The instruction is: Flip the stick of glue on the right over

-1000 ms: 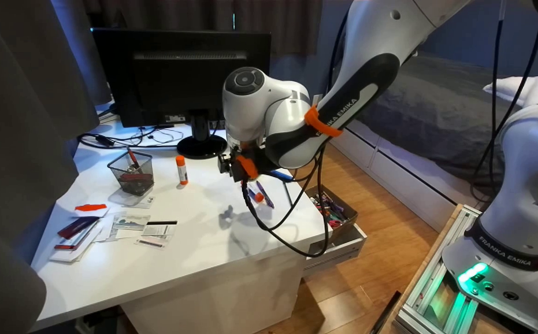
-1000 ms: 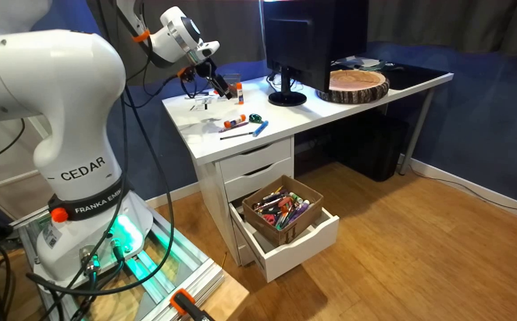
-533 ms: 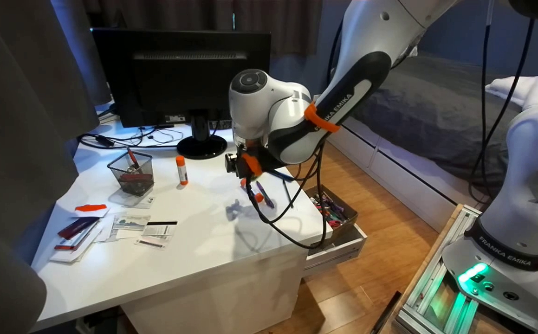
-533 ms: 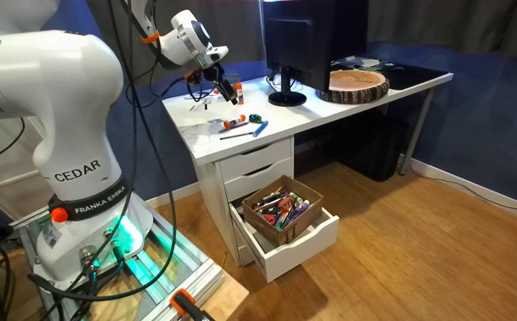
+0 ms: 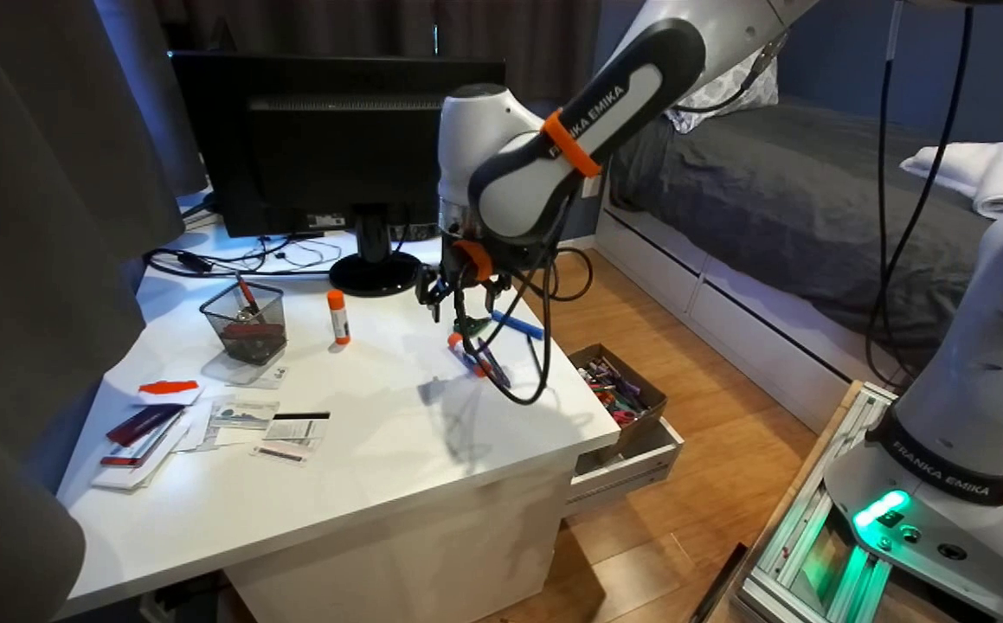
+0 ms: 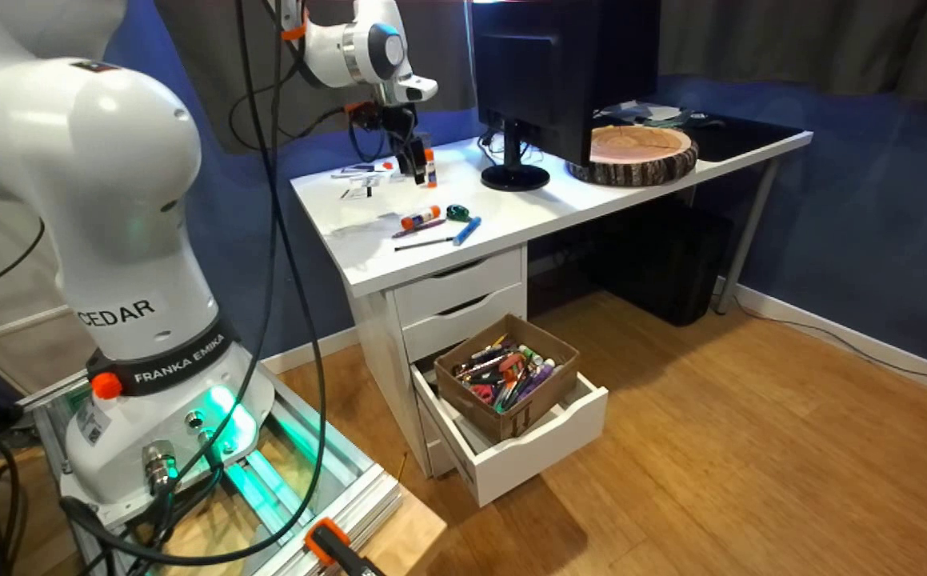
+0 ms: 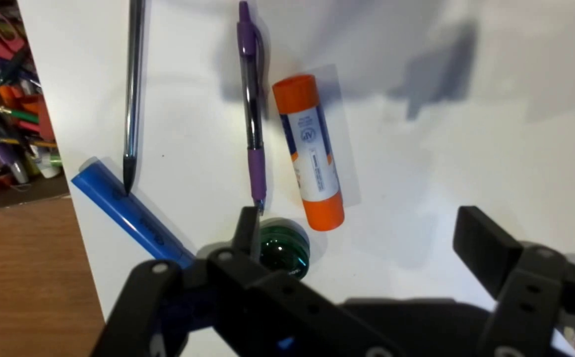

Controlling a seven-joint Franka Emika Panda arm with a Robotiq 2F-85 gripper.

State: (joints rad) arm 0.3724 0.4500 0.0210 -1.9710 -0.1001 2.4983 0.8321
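Got the hand [image 7: 360, 236] spread wide, hovering clear above the glue stick [image 7: 313, 153] on its side, on the right of the tabletop [image 5: 380, 437] in an exterior view.

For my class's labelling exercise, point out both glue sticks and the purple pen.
Lying glue stick [image 7: 312, 153]: wrist view, label.
Upright glue stick [image 5: 340, 322]: in an exterior view, label.
Purple pen [image 7: 252, 110]: wrist view, barrel.
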